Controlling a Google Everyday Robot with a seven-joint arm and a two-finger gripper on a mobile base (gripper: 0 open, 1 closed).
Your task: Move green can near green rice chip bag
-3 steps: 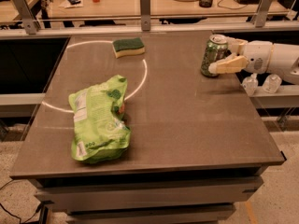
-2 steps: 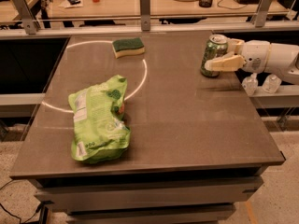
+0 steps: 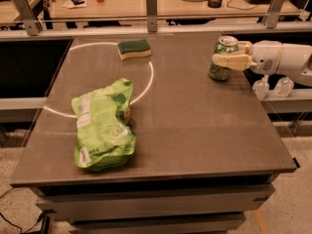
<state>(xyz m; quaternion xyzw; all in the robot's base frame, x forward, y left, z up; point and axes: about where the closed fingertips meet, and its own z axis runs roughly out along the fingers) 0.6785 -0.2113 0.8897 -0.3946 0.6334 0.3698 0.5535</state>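
Observation:
The green can (image 3: pixel 220 72) stands upright near the table's right edge, silver top showing. My gripper (image 3: pixel 225 54) reaches in from the right, white and cream. Its fingers (image 3: pixel 233 61) sit on either side of the can, the near one lying across the can's front, closing on it. The can's base still looks to be on the table. The green rice chip bag (image 3: pixel 103 126) lies flat and wrinkled at the front left, white label panel on its left side, far from the can.
A green-and-yellow sponge (image 3: pixel 134 48) lies at the back centre, next to a white circle line (image 3: pixel 148 79) marked on the brown table (image 3: pixel 204 130). Metal posts and a desk with clutter stand behind the table.
The near finger has moved up and in against the can's front. The can, bag and sponge have stayed in place.

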